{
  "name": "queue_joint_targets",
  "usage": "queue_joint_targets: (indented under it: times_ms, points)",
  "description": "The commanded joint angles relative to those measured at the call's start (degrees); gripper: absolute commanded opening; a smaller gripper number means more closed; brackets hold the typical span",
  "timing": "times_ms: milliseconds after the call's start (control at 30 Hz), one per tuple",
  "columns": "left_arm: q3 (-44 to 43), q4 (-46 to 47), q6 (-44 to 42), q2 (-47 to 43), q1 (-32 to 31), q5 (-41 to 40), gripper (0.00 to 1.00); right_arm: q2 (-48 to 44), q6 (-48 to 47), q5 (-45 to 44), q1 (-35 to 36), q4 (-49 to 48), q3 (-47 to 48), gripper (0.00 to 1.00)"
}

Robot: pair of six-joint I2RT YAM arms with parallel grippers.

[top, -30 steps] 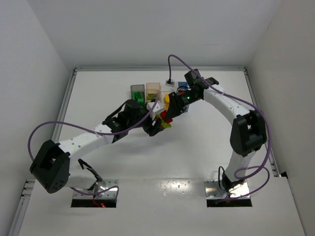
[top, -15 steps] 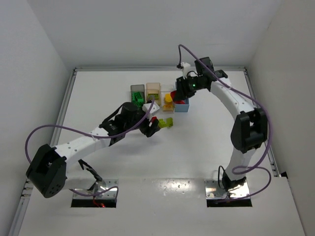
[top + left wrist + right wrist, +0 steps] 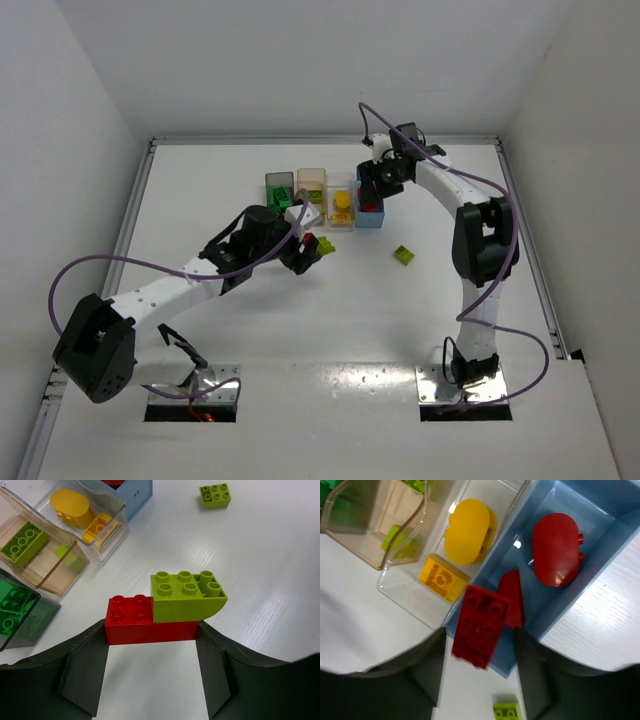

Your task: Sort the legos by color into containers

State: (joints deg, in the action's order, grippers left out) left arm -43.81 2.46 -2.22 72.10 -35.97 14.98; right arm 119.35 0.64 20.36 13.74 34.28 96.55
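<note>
The left fingers [image 3: 306, 248] are closed on a red brick [image 3: 150, 626] at its two ends, well above the desk [image 3: 220, 200]. A lime green brick with a curved underside [image 3: 187, 597] is stuck on top of the red one, at its right half.

The four bins are set in a row, touching or nearly so: dark grey [image 3: 279, 184], tan [image 3: 311, 176], clear [image 3: 342, 218] and blue [image 3: 371, 218]. A dark green brick [image 3: 11, 611] is seen in the dark grey bin, a lime brick [image 3: 24, 542] in the tan one, and a rounded yellow piece [image 3: 468, 530] with a yellow brick [image 3: 441, 577] in the clear one.

The right fingers [image 3: 374, 186] are held over the near end of the blue bin and are parted a little. A second red brick [image 3: 480, 625] is seen tilted between them, with a narrow gap at either side, so it is not gripped. Below it, a rounded red piece [image 3: 556, 550] and a red wedge [image 3: 513, 597] are lying in the blue bin.

A small lime brick [image 3: 403, 255] is lying alone on the desk, apart from the bins.
</note>
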Motion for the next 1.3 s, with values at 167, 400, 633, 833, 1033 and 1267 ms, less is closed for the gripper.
queue_joint_targets:
  times_ms: [167,400,633,833,1033,1267]
  points:
    - [-1.1,5.18,3.7,-1.26,2.47,3.2,0.43,-3.85,0.23,-0.51,1.03,-2.47,0.93,0.83]
    - [-1.27,8.26,6.79,1.12,3.28,5.5,0.43,-12.3,-1.44,34.08,-0.82,3.84,-4.09,0.83]
    - [-3.64,8.26,6.17,3.57,2.22,2.86,0.43,-15.2,-0.02,45.39,6.03,6.31,-8.93,0.88]
    - [-5.32,8.26,6.17,4.11,1.6,2.86,0.43,-13.88,-3.63,41.17,8.58,9.22,-6.99,0.9]
    - [-5.32,8.26,6.17,4.11,1.07,2.33,0.43,-12.65,-3.63,39.32,9.64,9.22,-6.47,0.9]
    - [-5.85,8.26,6.17,4.11,1.07,2.33,0.43,-11.07,-2.5,36.07,9.11,7.38,-5.86,0.9]
